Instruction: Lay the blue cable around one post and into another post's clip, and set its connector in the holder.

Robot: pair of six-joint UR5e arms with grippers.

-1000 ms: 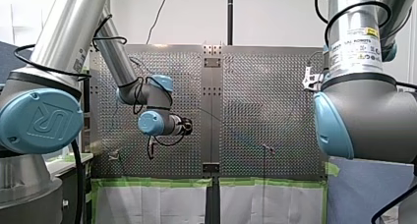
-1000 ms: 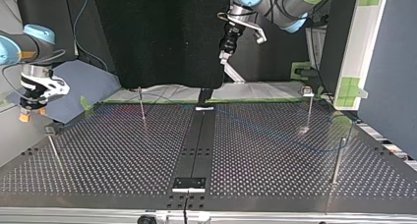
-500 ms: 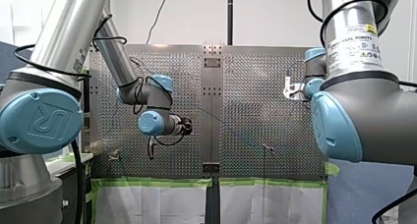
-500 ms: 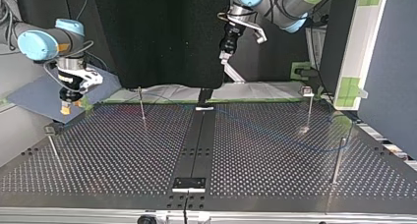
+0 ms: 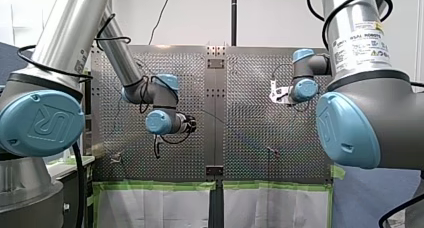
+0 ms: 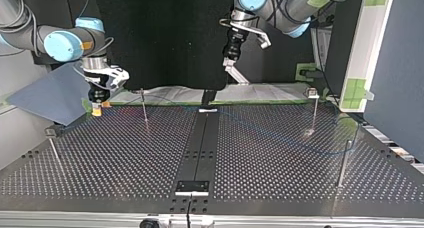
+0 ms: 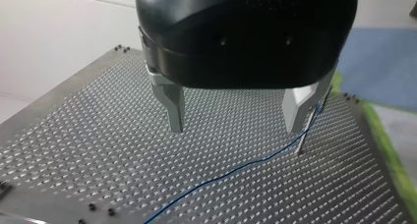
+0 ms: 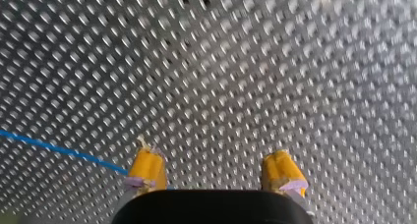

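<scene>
Thin blue cable [image 7: 231, 172] across perforated metal table [image 7: 74, 150]; yellow-padded right gripper [image 8: 212, 161]

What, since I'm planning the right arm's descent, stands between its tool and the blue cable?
Nothing visible does. My right tool, yellow pads open, hangs over the perforated metal table; the thin blue cable runs up beside one pad.

Right tool [image 6: 95, 110] now further in from the top view's left, near a post [image 6: 144, 108].
</scene>
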